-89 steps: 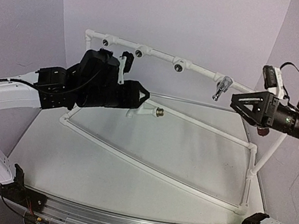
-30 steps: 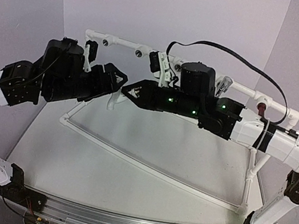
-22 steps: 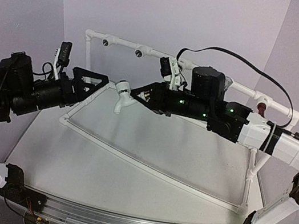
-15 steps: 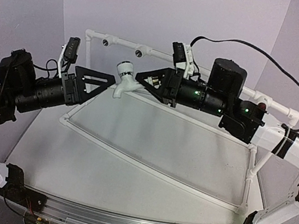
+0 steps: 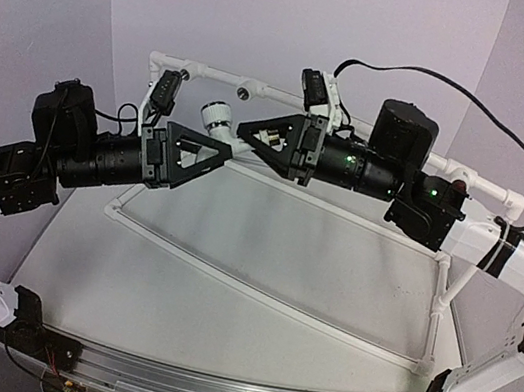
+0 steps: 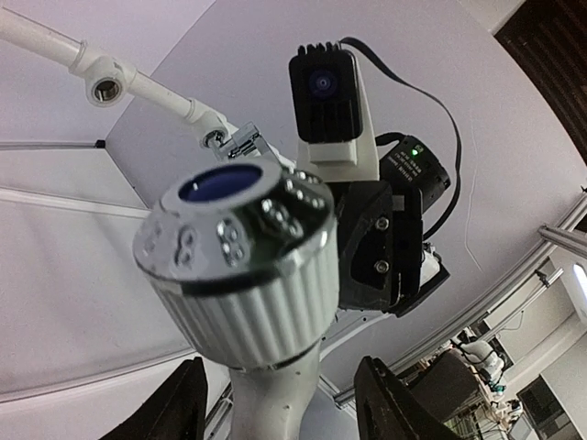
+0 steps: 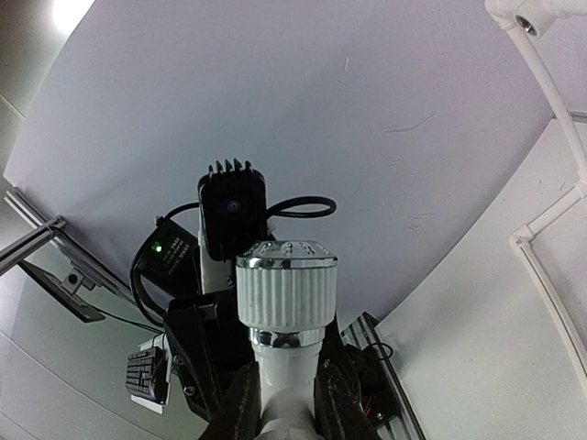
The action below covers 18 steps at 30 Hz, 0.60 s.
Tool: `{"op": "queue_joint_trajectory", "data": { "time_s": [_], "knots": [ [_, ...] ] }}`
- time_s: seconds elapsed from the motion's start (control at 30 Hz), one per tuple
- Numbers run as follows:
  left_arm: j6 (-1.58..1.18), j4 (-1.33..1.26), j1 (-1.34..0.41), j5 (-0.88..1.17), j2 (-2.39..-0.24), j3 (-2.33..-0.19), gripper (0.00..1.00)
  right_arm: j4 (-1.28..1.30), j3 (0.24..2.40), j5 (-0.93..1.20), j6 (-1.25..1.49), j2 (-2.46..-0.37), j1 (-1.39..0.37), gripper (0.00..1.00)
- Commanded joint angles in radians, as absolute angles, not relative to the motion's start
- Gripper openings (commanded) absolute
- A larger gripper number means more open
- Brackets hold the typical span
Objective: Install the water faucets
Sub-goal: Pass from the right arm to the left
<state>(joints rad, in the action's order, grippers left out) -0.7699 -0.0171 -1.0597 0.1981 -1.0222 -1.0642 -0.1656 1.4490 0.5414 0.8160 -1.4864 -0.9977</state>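
Right fingers (image 7: 240,408) clamp white faucet (image 5: 217,119) stem, upper centre of top view; left fingers (image 6: 188,408) apart either side, probably a handover for install.

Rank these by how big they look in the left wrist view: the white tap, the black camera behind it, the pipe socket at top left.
1. white tap, though it sits nearest the lens
2. black camera
3. pipe socket
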Motion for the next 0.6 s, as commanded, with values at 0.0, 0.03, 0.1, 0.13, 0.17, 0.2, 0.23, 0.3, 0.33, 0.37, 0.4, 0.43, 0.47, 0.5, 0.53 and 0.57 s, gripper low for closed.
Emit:
{"op": "queue_joint_trajectory", "data": {
  "time_s": [0.0,0.03,0.1,0.13,0.17,0.2,0.23,0.3,0.33,0.37,0.4,0.43,0.47,0.5,0.53,0.57],
  "knots": [
    [-0.845,-0.103,-1.018,0.251,-1.015,-1.107,0.61,-0.245,1.469,0.598,0.831,-1.469,-1.001,0.00],
    [-0.855,-0.105,-1.011,0.259,-1.020,-1.112,0.58,-0.245,1.467,0.601,0.831,-1.468,-1.001,0.00],
    [-0.869,-0.106,-0.999,0.278,-1.033,-1.121,0.52,-0.246,1.465,0.602,0.830,-1.467,-1.001,0.00],
    [-0.873,-0.109,-0.994,0.293,-1.039,-1.125,0.49,-0.246,1.465,0.602,0.828,-1.467,-1.001,0.00],
    [-0.874,-0.112,-0.991,0.306,-1.044,-1.126,0.45,-0.246,1.466,0.601,0.827,-1.469,-1.001,0.00],
    [-0.876,-0.114,-0.989,0.314,-1.049,-1.128,0.42,-0.245,1.466,0.600,0.826,-1.472,-1.001,0.00],
    [-0.877,-0.115,-0.988,0.320,-1.052,-1.129,0.39,-0.245,1.466,0.600,0.825,-1.474,-1.001,0.00],
    [-0.877,-0.122,-0.986,0.329,-1.054,-1.128,0.37,-0.245,1.470,0.601,0.825,-1.481,-1.001,0.00],
    [-0.877,-0.126,-0.985,0.334,-1.055,-1.127,0.38,-0.245,1.472,0.602,0.825,-1.485,-1.001,0.00],
    [-0.877,-0.130,-0.984,0.341,-1.055,-1.126,0.38,-0.245,1.474,0.602,0.825,-1.488,-1.001,0.00],
    [-0.876,-0.134,-0.984,0.350,-1.056,-1.126,0.38,-0.245,1.476,0.600,0.824,-1.491,-1.002,0.00],
    [-0.875,-0.139,-0.984,0.359,-1.058,-1.126,0.38,-0.245,1.476,0.598,0.823,-1.491,-1.001,0.00],
    [-0.875,-0.142,-0.983,0.363,-1.059,-1.125,0.38,-0.245,1.478,0.595,0.822,-1.491,-1.001,0.00],
    [-0.876,-0.145,-0.981,0.365,-1.058,-1.122,0.37,-0.245,1.480,0.595,0.821,-1.492,-1.000,0.00],
    [-0.878,-0.149,-0.979,0.365,-1.057,-1.118,0.37,-0.245,1.481,0.599,0.822,-1.494,-1.001,0.00],
    [-0.882,-0.154,-0.976,0.367,-1.054,-1.114,0.35,-0.245,1.484,0.605,0.823,-1.496,-1.001,0.00]
  ]
}}
